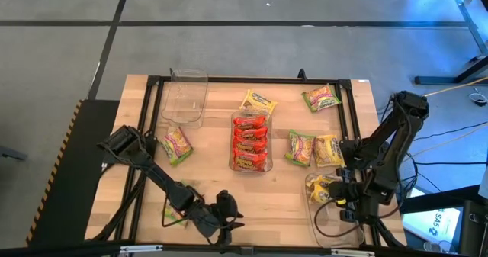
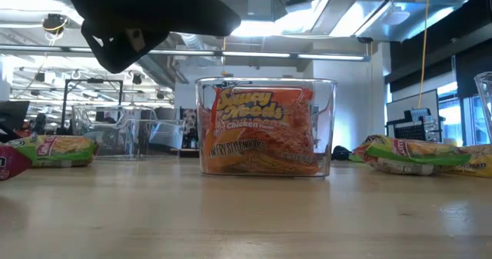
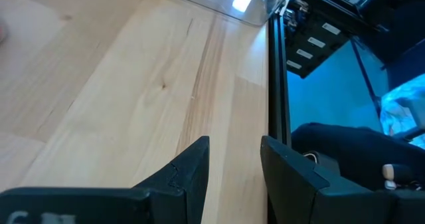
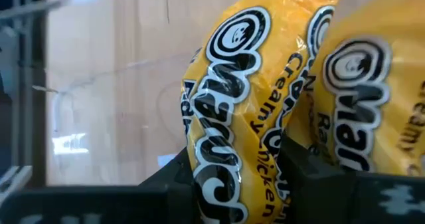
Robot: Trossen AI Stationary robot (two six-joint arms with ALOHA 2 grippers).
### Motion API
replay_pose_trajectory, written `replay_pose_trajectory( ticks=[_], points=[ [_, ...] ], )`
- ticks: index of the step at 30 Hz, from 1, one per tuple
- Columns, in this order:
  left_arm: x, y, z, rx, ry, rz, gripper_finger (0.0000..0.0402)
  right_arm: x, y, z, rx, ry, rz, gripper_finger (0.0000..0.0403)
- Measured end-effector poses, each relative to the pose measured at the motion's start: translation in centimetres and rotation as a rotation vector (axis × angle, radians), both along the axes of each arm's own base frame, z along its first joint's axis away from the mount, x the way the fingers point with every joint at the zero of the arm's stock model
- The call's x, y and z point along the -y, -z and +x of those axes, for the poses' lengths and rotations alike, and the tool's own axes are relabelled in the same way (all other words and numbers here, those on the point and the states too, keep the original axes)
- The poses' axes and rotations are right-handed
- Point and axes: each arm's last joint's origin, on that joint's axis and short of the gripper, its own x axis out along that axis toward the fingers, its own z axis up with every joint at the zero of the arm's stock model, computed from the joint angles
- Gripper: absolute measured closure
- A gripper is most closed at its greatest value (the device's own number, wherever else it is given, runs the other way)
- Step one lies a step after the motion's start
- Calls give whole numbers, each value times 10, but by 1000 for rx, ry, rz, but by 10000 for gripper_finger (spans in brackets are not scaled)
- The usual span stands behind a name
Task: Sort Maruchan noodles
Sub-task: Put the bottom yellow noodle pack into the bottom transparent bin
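A clear plastic rectangular tray (image 1: 251, 165) packed with red crinkly noodle packets (image 1: 250, 142) stands mid-tabletop, an empty clear tray (image 1: 185, 97) far left, with green packets (image 1: 177, 145) and yellow packets (image 1: 258, 101) scattered loose on the pale wooden tabletop (image 1: 290, 203). The right gripper (image 4: 236, 177), over the near-right clear tray (image 1: 320, 226), has its fingers clamped on a yellow Creamy Chicken noodle packet (image 4: 232, 104). The left gripper (image 3: 234, 159) hangs low at the near edge, fingers slightly apart and empty.
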Motion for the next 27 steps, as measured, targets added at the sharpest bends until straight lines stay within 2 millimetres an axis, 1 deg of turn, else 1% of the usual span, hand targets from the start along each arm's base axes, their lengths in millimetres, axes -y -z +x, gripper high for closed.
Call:
replay_pose_trajectory(
  ticks=[4, 6, 14, 18, 23, 27],
  points=[
    [0, 0, 0, 0, 0, 0, 271, 2, 4, -1, -7, 30, 2, 305],
    [0, 0, 0, 0, 0, 0, 271, 3, 5, -1, -10, 48, 0, 297],
    [0, 0, 0, 0, 0, 0, 271, 4, 5, -1, -14, 64, 6, 223],
    [0, 0, 0, 1, 1, 3, 271, 2, 3, -2, -53, 33, 21, 200],
    [0, 0, 0, 1, 2, 6, 271, -2, -3, -1, -69, 25, 51, 200],
    [0, 0, 0, 3, -1, 9, 271, -6, -20, 0, -102, 15, 57, 207]
  ],
)
